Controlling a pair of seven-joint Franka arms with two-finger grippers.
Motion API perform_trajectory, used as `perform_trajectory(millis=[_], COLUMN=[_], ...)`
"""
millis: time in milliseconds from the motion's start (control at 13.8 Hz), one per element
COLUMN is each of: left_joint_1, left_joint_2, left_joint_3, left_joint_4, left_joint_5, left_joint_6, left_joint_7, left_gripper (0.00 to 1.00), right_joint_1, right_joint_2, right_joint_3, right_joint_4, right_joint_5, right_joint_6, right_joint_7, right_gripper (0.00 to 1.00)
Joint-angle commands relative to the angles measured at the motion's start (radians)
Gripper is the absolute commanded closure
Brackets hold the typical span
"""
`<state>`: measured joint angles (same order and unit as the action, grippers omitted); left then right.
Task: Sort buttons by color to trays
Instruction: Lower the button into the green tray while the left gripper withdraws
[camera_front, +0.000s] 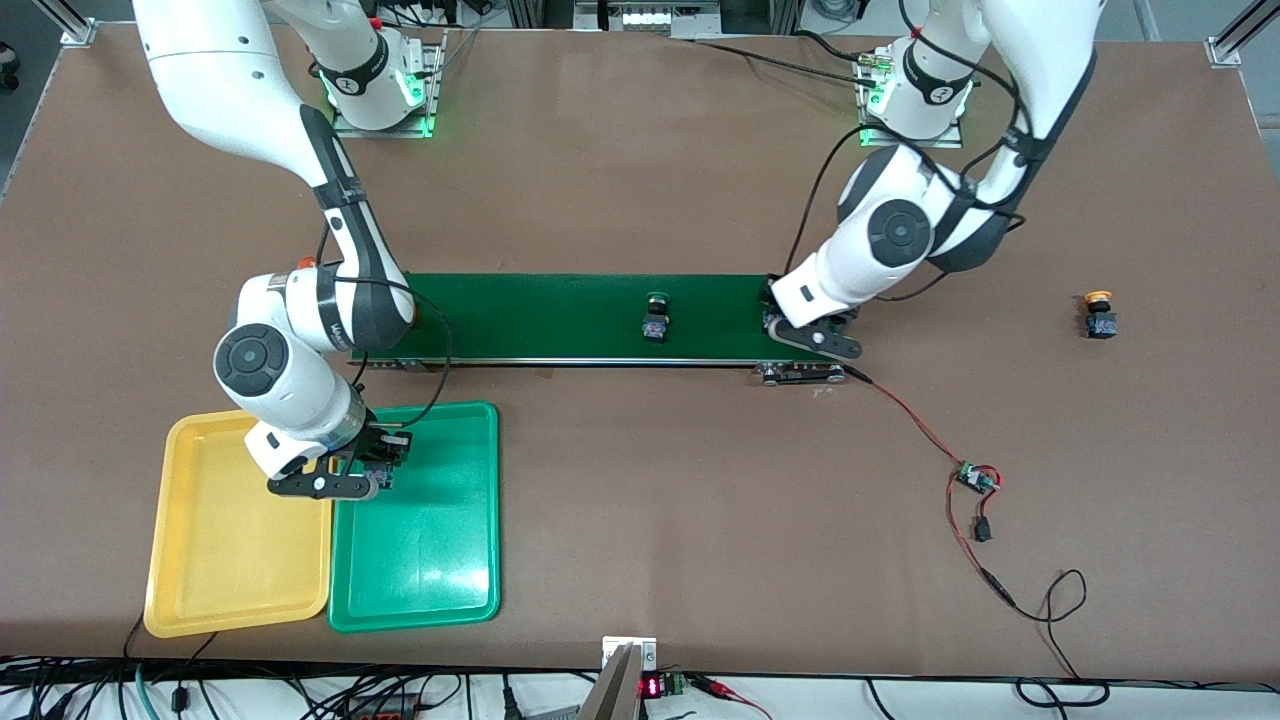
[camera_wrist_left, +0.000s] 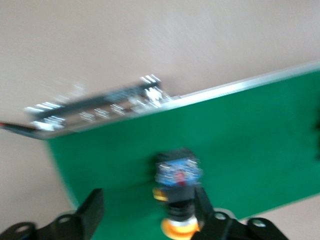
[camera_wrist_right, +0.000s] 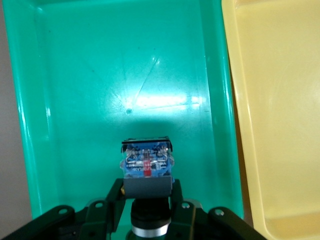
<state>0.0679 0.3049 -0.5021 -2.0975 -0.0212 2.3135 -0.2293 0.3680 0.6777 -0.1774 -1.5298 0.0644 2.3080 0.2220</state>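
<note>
we see the right gripper (camera_front: 385, 470) over the green tray (camera_front: 440, 560), closed on a push-button switch (camera_wrist_right: 147, 165) with the fingers (camera_wrist_right: 116, 197) clamped on either side of its body. that switch lies along the gripper's axis, its blue-marked black block pointing away from the wrist and its cap end tucked back between the fingers; the cap colour is hidden from us. the tray beneath it is glossy green plastic, shallow, with rounded corners and a bright glare on its floor. the yellow tray (camera_front: 215, 560), same shape and finish, sits just beside it toward the right arm's end of the surface, long edges touching or nearly so.

the left gripper (camera_front: 812, 345) is low over the conveyor belt (camera_front: 560, 315) at its end toward the left arm, its fingers (camera_wrist_left: 92, 212) spread wide. a yellow-capped switch (camera_wrist_left: 176, 200) lies between them on the belt, tipped on its side, orange cap toward the wrist and blue-marked block away. one finger is right beside it; we cannot tell whether it touches.

a green-capped switch (camera_front: 656, 318) stands on the matte dark-green belt near its middle, cap farther from the front camera than its black body. another yellow-capped switch (camera_front: 1099, 314) rests on the brown surface well apart, toward the left arm's end, cap likewise farther from that camera than its body. a red and black cable (camera_front: 930, 440) trails from the belt's frame.
</note>
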Motion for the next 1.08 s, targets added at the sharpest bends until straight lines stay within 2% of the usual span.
perform_trajectory(millis=[0,289,506,579,796,1013], left_joint_1=[0.149,0.439,0.588,0.610,0.699,0.777], left_joint_2=[-0.076,-0.047,-0.004,0.006,0.060,0.094], left_joint_3=[0.020,0.022,0.030,0.037,0.048,0.050], left_joint_4=[-0.015,-0.023,-0.015,-0.013,0.026,0.031], left_joint_5=[-0.006,-0.005,0.012,0.064,0.326,0.394], left_joint_6=[-0.090,-0.125,-0.118,-0.117,-0.121,-0.109], left_joint_7=[0.010,0.114,0.238,0.286,0.363,0.412], left_gripper=[0.00,0.00,0.00,0.00,0.00,0.00], right_joint_1=[-0.009,-0.008,-0.008,-0.008,-0.008,-0.006], right_joint_2=[0.013,0.045,0.054,0.056,0.069,0.080], right_joint_3=[0.006,0.006,0.006,0.006,0.006,0.006], right_joint_4=[0.028,0.028,0.020,0.020,0.020,0.020], right_joint_5=[0.018,0.018,0.018,0.018,0.018,0.018], right_joint_6=[-0.002,0.005,0.045,0.045,0.050,0.062], right_joint_7=[-0.024,-0.021,-0.023,-0.023,-0.021,-0.021], right_gripper=[0.75,0.74,0.74,0.74,0.74,0.74])
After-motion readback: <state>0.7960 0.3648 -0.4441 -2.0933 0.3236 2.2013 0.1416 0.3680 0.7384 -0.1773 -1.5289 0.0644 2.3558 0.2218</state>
